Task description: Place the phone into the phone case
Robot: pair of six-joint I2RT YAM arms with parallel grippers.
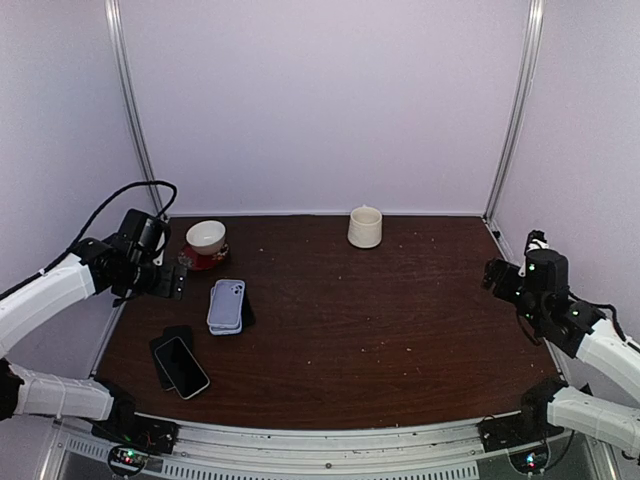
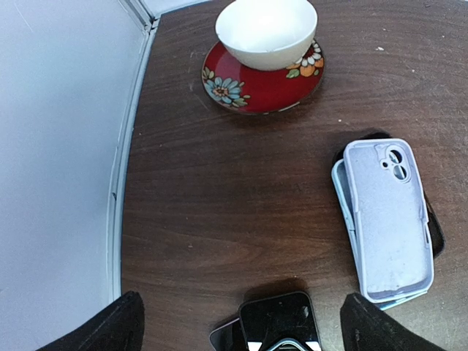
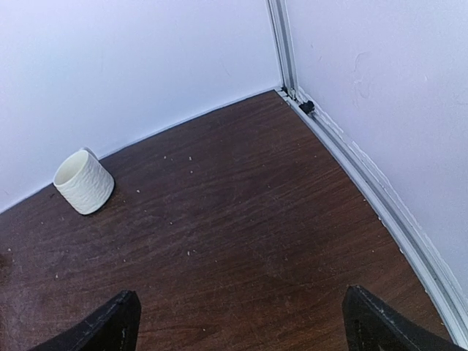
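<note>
A black phone (image 1: 183,368) lies screen up at the near left of the table, stacked askew on another dark flat item (image 1: 164,347). In the left wrist view only the phone's far end (image 2: 281,320) shows at the bottom edge. Beyond it lies a lavender phone case (image 1: 227,303) (image 2: 387,219), open side up, on top of a light blue case (image 2: 339,181) and a black one (image 2: 437,235). My left gripper (image 1: 168,282) (image 2: 241,330) hovers open over the left side, above the phone's far end, holding nothing. My right gripper (image 1: 495,273) (image 3: 245,329) hangs open and holds nothing at the far right.
A white bowl (image 1: 205,236) (image 2: 267,29) sits on a red flowered saucer (image 1: 200,261) (image 2: 256,86) at the back left. A cream cup (image 1: 365,227) (image 3: 82,181) stands at the back centre. White walls and metal rails (image 3: 365,183) border the table.
</note>
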